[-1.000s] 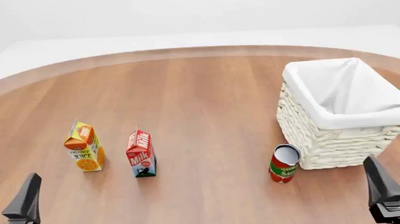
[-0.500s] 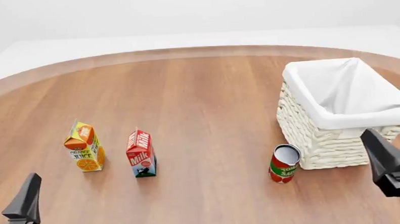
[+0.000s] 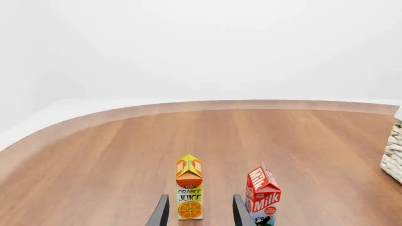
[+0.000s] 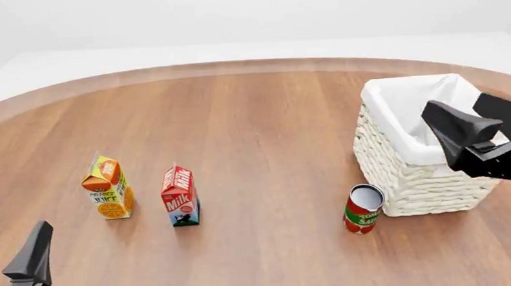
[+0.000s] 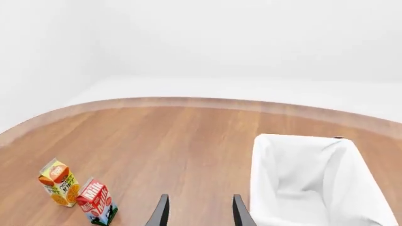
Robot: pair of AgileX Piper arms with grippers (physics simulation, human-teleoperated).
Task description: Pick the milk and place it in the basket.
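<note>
Milk carton (image 4: 180, 197) stood upright beside the orange juice carton (image 4: 108, 188). Both tools, left (image 4: 10, 257) and right (image 4: 487, 126), spread, empty. Risk: seizing the juice, standing close.

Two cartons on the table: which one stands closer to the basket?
The red-topped gable carton lettered "Milk". It stands on the side toward the whitish woven wicker basket; the orange-yellow "Orange Juice" carton stands beyond it, farther from the basket.

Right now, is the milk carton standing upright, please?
Upright: the milk carton stands on its base on the table, gabled top pointing up.
</note>
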